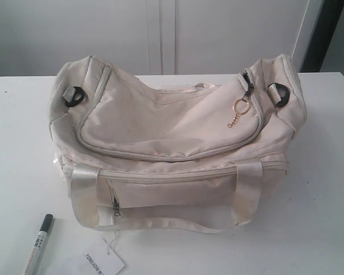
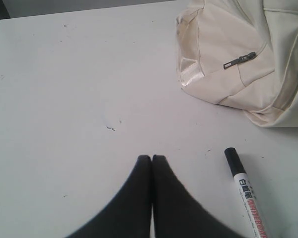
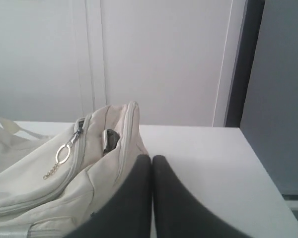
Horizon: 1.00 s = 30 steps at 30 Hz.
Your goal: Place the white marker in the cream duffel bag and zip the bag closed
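The cream duffel bag (image 1: 172, 143) sits in the middle of the white table, its curved top zip closed and the gold ring pull (image 1: 242, 106) at the right end. On the table at the front left lies the white marker (image 1: 39, 243), dark cap pointing toward the bag. Neither gripper shows in the exterior view. My left gripper (image 2: 152, 157) is shut and empty above the bare table, with the marker (image 2: 246, 191) lying just beside it, apart from the fingers, and the bag (image 2: 238, 59) further off. Beside the bag's end (image 3: 89, 163) my right gripper (image 3: 152, 157) is shut and holds nothing.
A white paper tag (image 1: 105, 262) hangs on a string in front of the bag near the table's front edge. Shiny straps (image 1: 160, 220) droop over the bag's front. A white wall panel (image 1: 160, 34) stands behind the table. The table's right edge (image 3: 268, 173) lies near my right gripper.
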Tool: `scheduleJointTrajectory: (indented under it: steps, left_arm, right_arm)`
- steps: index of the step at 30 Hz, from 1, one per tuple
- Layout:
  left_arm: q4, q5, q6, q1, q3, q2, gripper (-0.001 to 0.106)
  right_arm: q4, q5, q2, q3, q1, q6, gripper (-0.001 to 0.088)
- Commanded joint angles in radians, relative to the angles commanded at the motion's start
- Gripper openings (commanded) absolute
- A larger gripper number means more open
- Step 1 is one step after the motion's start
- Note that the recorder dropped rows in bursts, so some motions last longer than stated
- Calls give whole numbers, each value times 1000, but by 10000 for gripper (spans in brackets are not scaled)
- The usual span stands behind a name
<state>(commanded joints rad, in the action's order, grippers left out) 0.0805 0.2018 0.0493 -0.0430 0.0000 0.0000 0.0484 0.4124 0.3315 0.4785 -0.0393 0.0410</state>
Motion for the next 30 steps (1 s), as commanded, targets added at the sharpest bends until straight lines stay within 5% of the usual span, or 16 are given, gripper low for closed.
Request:
scheduleJointTrajectory:
  steps: [30]
  left_arm:
    - [0, 0, 0, 0, 0, 0, 0]
  right_arm:
    - [30, 554, 627, 588, 0, 0, 0]
